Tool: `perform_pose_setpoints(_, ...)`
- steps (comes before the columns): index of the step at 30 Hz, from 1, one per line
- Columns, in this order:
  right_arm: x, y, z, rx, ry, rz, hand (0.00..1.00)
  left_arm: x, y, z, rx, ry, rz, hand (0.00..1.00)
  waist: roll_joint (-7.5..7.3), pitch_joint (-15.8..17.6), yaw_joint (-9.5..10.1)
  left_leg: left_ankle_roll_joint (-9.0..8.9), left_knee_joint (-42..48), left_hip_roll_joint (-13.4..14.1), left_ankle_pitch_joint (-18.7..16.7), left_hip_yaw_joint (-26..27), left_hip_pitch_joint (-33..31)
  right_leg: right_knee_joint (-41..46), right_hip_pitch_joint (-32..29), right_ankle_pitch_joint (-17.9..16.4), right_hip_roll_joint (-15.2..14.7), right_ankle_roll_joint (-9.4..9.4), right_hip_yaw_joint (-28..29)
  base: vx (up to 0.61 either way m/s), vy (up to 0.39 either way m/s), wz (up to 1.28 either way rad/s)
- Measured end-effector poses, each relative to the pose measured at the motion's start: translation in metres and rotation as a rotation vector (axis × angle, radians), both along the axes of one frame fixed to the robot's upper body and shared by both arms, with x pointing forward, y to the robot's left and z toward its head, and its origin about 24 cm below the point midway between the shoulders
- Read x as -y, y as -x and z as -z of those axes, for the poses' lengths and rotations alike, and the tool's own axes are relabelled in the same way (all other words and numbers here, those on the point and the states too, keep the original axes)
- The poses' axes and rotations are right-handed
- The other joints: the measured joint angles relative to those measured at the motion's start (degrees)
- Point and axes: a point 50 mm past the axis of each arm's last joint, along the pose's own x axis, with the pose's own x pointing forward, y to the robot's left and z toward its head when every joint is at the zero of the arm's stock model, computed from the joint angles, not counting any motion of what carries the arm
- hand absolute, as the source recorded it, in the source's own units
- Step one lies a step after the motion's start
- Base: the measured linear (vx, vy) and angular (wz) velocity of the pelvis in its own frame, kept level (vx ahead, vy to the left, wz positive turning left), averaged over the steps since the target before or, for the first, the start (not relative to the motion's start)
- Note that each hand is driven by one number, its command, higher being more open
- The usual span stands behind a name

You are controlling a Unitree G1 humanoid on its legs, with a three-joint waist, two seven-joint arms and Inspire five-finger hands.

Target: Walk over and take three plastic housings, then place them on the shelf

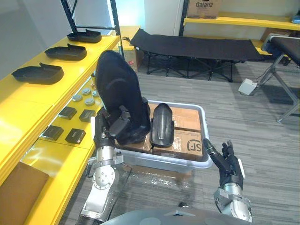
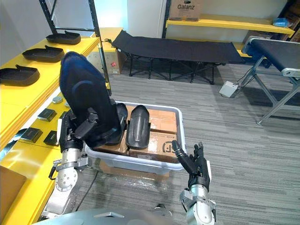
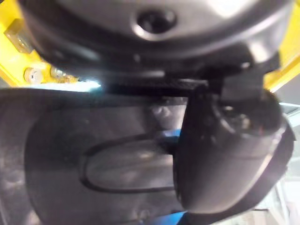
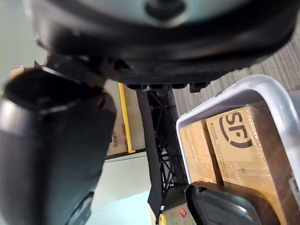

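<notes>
The black housing [image 1: 117, 89] is off the tub and up in the air, gripped at its lower end by the left hand [image 1: 115, 129], whose thumb and fingers are curled round the edge; the left wrist view shows the thumb [image 3: 225, 154] pressed down across the shell's smooth face. It stands nearly upright, its long axis running from the hand up and away, the rounded top leaning a little toward the robot's left. A second housing [image 1: 162, 124] lies just beside it in the grey tub [image 1: 204, 122], resting lengthwise on the cardboard [image 1: 187, 140], pointing away from the robot and touched by neither hand. The right hand [image 1: 229, 164] hovers low by the tub's near right corner, fingers straight and spread, holding nothing. The yellow shelf [image 1: 28, 101] runs along the robot's left, so the loaded hand is also the nearer one. Three similar housings already lie flat on the top board in a row; the closest of them [image 1: 40, 73] sits level with the raised shell, and bare yellow board lies on the robot's side of it. The coming move looks like a swing leftward, tipping the upright shell down flat, probably in line with the row. The risk I see is its tall end clipping the closest shelved piece on the way over. Small dark parts [image 1: 68, 112] sit on the lower shelf board beneath.
</notes>
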Motion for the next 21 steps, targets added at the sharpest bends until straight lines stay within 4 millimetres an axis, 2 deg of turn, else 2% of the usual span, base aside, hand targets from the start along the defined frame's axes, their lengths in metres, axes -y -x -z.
perform_pose_setpoints(4, -0.004, -0.012, -0.005, 0.028, 0.026, -0.048, 1.0, -0.015, 0.004, -0.013, 0.054, -0.009, -0.064, 0.0, 0.57, 0.5, 1.65, 0.23, 0.0, 0.0, 0.5, -2.6, -1.2, -0.1, 0.5, -0.1, -0.1, -0.09, -2.6, 0.01, -0.009, 0.32)
perform_pose_setpoints(6, -0.01, -0.02, -0.007, 0.049, 0.031, -0.085, 1.0, -0.027, 0.014, -0.021, 0.078, -0.019, -0.123, 0.0, 0.79, 0.6, 2.35, 0.25, 0.0, 0.0, 0.8, -4.8, -1.9, -0.3, 1.4, -0.4, -0.2, -0.03, -4.8, 0.03, -0.001, 0.52)
perform_pose_setpoints(8, -0.017, -0.028, -0.01, 0.069, 0.048, -0.136, 1.0, -0.04, 0.025, -0.028, 0.098, -0.028, -0.195, 0.0, 0.86, 0.8, 3.93, 0.26, 0.0, -0.1, 1.2, -7.7, -3.1, -0.3, 2.3, -0.9, -0.2, 0.09, -7.6, 0.04, -0.004, 0.65)
perform_pose_setpoints(11, -0.026, -0.037, -0.014, 0.098, 0.036, -0.178, 1.0, -0.05, 0.035, -0.027, 0.095, -0.02, -0.271, 0.0, 1.15, 1.5, 4.82, 0.68, 0.0, 0.0, 1.9, -11.8, -5.6, 0.0, 3.7, -1.9, -0.4, 0.36, -13.2, 0.02, -0.016, 0.91)
perform_pose_setpoints(12, -0.027, -0.04, -0.016, 0.109, 0.038, -0.182, 1.0, -0.052, 0.037, -0.026, 0.09, -0.018, -0.278, 0.0, 1.19, 1.9, 4.89, 1.05, 0.0, 0.2, 1.6, -11.1, -6.5, 0.0, 4.2, -2.0, -0.6, 0.37, -15.4, 0.03, 0.024, 1.4)
perform_pose_setpoints(13, -0.027, -0.045, -0.019, 0.123, 0.049, -0.173, 1.0, -0.052, 0.037, -0.026, 0.093, -0.004, -0.261, 0.0, 1.22, 2.5, 4.57, 1.67, 1.8, 1.9, 1.7, -5.7, -8.3, 0.2, 5.2, -2.3, -0.9, 0.5, -19.7, 0.03, 0.038, 1.47)
perform_pose_setpoints(14, -0.026, -0.048, -0.021, 0.13, 0.062, -0.166, 1.0, -0.051, 0.035, -0.027, 0.098, 0.006, -0.246, 0.0, 1.33, 3.1, 4.16, 2.15, 3.6, 3.1, 2.0, -2.5, -9.0, 0.7, 5.8, -2.8, -0.9, 0.59, -21.7, 0.02, 0.05, 1.77)
perform_pose_setpoints(15, -0.022, -0.052, -0.024, 0.14, 0.086, -0.151, 1.0, -0.048, 0.033, -0.027, 0.1, 0.008, -0.216, 0.0, 1.59, 4.1, 4.11, 3.31, 6.6, 5.0, 2.9, 3.0, -10.2, 2.5, 6.5, -3.8, -1.6, 0.91, -25.0, 0.01, 0.085, 1.47)
perform_pose_setpoints(16, -0.02, -0.056, -0.026, 0.151, 0.099, -0.145, 1.0, -0.046, 0.033, -0.026, 0.098, 0.006, -0.198, 0.0, 1.73, 4.8, 4.59, 3.47, 8.4, 5.7, 3.1, 5.9, -10.9, 4.5, 7.0, -4.8, -2.7, 1.11, -27.2, 0.02, 0.146, 1.25)
perform_pose_setpoints(18, -0.021, -0.062, -0.028, 0.162, 0.1, -0.153, 1.0, -0.046, 0.033, -0.026, 0.099, 0.005, -0.199, 0.0, 1.53, 5.0, 4.83, 4.12, 9.0, 4.8, 3.1, 6.9, -11.0, 7.3, 7.4, -6.2, -4.9, 1.53, -28.6, 0.03, 0.169, 0.6)
perform_pose_setpoints(21, -0.024, -0.066, -0.03, 0.183, 0.094, -0.175, 1.0, -0.046, 0.032, -0.027, 0.1, 0.007, -0.203, 0.0, 1.5, 5.1, 4.78, 4.64, 9.0, 3.5, 2.7, 6.5, -10.8, 8.2, 7.9, -6.9, -6.3, 2.08, -29.1, 0.02, 0.105, 0.17)
